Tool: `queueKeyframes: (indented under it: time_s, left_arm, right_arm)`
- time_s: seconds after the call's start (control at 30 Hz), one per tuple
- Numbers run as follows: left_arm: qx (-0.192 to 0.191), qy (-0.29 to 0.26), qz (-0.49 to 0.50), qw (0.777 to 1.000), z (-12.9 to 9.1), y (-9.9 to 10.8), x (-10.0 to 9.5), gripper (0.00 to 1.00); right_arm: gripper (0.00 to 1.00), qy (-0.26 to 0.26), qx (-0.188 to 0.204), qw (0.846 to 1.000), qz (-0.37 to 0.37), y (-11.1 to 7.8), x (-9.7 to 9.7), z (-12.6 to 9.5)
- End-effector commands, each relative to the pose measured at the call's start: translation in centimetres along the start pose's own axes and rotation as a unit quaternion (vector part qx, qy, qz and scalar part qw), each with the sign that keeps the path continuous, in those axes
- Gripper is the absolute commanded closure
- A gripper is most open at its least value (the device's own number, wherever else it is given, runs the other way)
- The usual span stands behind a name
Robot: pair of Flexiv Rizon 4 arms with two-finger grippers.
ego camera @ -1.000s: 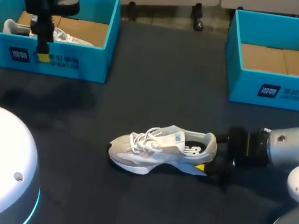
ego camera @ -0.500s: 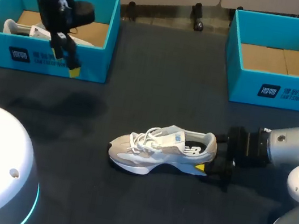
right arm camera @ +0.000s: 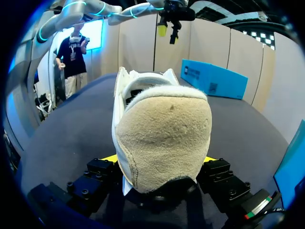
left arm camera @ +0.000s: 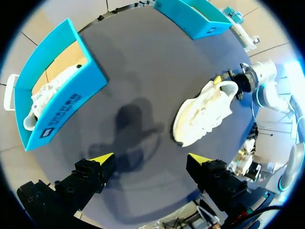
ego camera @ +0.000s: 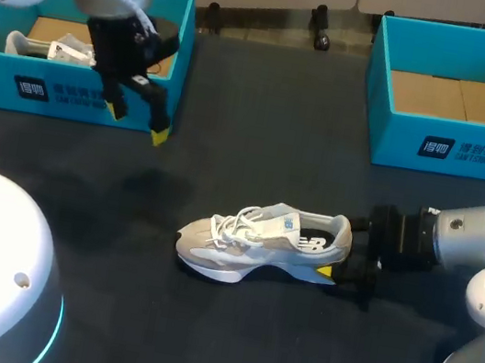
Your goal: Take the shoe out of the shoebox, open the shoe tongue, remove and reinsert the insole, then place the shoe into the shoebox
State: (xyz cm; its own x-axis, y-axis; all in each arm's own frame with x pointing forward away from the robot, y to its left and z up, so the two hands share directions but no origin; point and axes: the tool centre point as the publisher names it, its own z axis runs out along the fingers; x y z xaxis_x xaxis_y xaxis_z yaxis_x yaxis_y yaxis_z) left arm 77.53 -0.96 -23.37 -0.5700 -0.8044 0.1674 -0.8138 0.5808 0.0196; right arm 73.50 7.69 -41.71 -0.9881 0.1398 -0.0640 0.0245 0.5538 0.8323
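Note:
A white and grey shoe stands upright on the dark table, toe pointing left. My right gripper is shut on its heel. In the right wrist view the suede heel fills the gap between the two fingers. My left gripper hangs open and empty in the air just in front of the left blue shoebox, well left of and behind the shoe. Beyond its open fingertips, the left wrist view shows the shoe and that shoebox. A second white shoe lies in the left shoebox.
A second blue shoebox stands at the back right, with only its cardboard floor showing. Bare tabletop lies between the two boxes and in front of the shoe. White arm housings fill the near left and near right corners of the head view.
My left gripper has swung from above the left shoebox to the right and forward, past the box's front wall, turning as it went. The right gripper and the shoe have stayed still.

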Motion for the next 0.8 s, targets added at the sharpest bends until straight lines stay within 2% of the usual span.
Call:
queueKeyframes:
  time_s: [0.03,0.33,0.47,0.8]
  left_arm:
    - [0.004,-0.014,-0.004,1.000,0.5,0.1,2.4,0.00]
    - [0.015,-0.022,-0.024,0.999,1.3,-0.8,6.1,0.00]
    - [0.004,-0.022,-0.016,1.000,1.8,-1.1,7.8,0.00]
    - [0.004,-0.022,-0.016,1.000,1.8,-1.1,7.8,0.00]
  right_arm:
    - [1.00,-0.001,0.001,1.000,0.000,-0.1,0.0,0.2]
    - [1.00,-0.001,0.001,1.000,0.000,-0.1,0.0,0.2]
    - [1.00,-0.001,0.001,1.000,0.000,-0.1,0.0,0.2]
    - [1.00,-0.001,0.001,1.000,0.000,-0.1,0.0,0.2]
